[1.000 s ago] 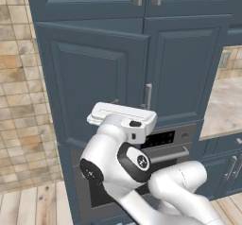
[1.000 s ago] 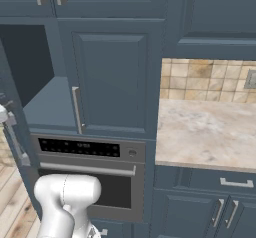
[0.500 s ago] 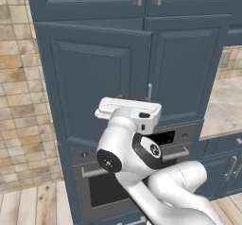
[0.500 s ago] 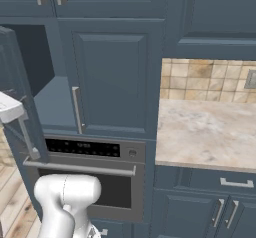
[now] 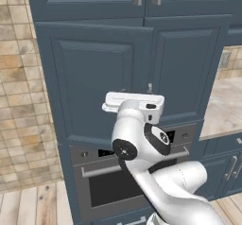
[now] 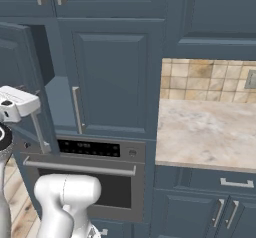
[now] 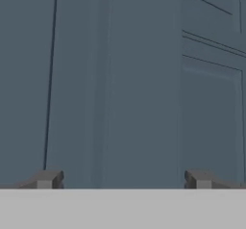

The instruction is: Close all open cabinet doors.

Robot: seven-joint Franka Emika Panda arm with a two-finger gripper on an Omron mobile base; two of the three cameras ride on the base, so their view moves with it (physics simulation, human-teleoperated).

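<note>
While the left-hand cabinet door [image 6: 22, 77] stands ajar at the left edge of the right base view, a dark wedge of cabinet interior showing between it and its shut neighbour [image 6: 111, 77], the step in hand is swinging this door home. In the left base view the same door [image 5: 94, 77] fills the middle of the frame and looks nearly flush, with the white hand held flat in front of its lower edge. The gripper [image 7: 123, 179] sits at the bottom of the hand view with its 2 fingertips [image 7: 45, 179] spread wide and nothing between them; slate-blue panel faces it close up, though whether the tips touch the door I cannot tell. Below, the oven [image 6: 82, 177] sits shut. I judge the next move calls for a steady forward push on the door's face until the gap disappears, keeping clear of the slim silver handle [image 6: 39, 129]
</note>
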